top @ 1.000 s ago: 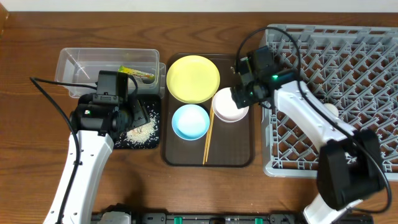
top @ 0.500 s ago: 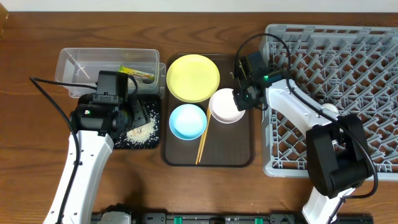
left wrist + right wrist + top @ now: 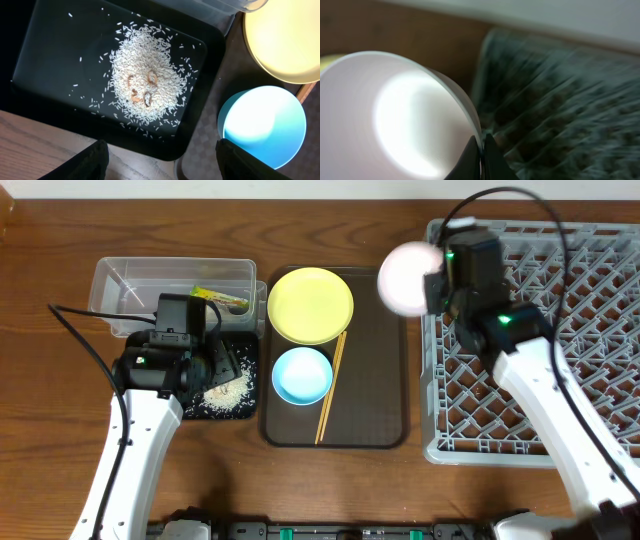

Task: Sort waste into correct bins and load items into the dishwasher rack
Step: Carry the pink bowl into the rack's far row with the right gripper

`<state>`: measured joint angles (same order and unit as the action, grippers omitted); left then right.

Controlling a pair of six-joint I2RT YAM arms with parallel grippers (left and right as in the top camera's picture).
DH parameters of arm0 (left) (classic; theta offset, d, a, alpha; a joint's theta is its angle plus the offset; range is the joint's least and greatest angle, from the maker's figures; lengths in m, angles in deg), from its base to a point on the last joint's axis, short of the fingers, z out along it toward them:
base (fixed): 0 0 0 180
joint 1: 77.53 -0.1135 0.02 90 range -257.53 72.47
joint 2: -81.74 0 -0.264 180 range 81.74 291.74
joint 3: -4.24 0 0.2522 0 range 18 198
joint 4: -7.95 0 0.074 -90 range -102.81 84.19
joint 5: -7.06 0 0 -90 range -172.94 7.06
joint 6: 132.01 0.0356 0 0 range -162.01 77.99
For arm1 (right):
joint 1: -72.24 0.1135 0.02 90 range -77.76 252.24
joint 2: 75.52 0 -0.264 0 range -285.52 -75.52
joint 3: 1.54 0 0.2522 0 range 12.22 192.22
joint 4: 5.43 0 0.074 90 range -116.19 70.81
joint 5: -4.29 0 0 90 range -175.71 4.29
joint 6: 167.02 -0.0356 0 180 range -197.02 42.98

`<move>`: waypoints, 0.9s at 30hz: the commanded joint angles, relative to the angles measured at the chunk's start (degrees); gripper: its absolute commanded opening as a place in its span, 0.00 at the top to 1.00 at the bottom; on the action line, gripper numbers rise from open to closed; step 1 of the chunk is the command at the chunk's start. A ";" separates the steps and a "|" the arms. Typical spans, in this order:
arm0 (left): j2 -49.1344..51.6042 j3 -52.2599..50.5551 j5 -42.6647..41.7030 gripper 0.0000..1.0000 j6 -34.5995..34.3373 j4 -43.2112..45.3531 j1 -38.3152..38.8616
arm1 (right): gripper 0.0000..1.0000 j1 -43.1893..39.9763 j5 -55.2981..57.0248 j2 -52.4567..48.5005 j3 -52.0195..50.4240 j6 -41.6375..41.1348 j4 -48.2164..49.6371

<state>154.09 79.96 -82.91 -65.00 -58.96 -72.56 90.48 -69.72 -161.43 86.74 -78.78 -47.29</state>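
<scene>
My right gripper [image 3: 481,150] is shut on the rim of the white bowl [image 3: 407,278] [image 3: 395,115] and holds it in the air by the left edge of the grey dishwasher rack [image 3: 560,330]. On the brown serving tray [image 3: 375,395] lie the yellow plate [image 3: 310,305], the light blue bowl [image 3: 304,375] and the chopsticks [image 3: 330,388]. My left gripper [image 3: 160,162] hangs open over the near edge of the black tray [image 3: 60,65], which holds a heap of rice [image 3: 147,85]. The green-and-yellow wrapper [image 3: 220,298] lies in the clear tub [image 3: 130,280].
The black tray [image 3: 228,390] sits just in front of the clear tub, left of the serving tray. In the left wrist view the blue bowl [image 3: 262,125] and the yellow plate [image 3: 285,40] lie close to the right of the black tray. Bare wooden table lies in front.
My right gripper closed on the white bowl's rim and lifted it off the serving tray, up and right toward the rack. The chopsticks shifted. The left arm stayed still.
</scene>
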 commanded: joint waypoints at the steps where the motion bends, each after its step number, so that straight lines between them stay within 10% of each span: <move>1: -0.11 0.52 0.83 0.28 -0.74 -0.17 -0.24 | 0.99 -1.25 13.99 0.92 0.35 8.94 2.97; 13: -0.11 0.52 0.83 0.28 -0.74 -0.15 -0.24 | 0.99 -5.22 33.94 -6.40 0.33 32.39 23.96; 27: -0.11 0.52 0.61 0.28 -0.72 -0.20 -0.24 | 0.99 -5.22 38.86 -20.04 0.33 33.14 30.69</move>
<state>154.09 79.96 -82.93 -64.97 -58.98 -72.56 85.58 -35.39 -179.59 86.79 -46.36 -17.74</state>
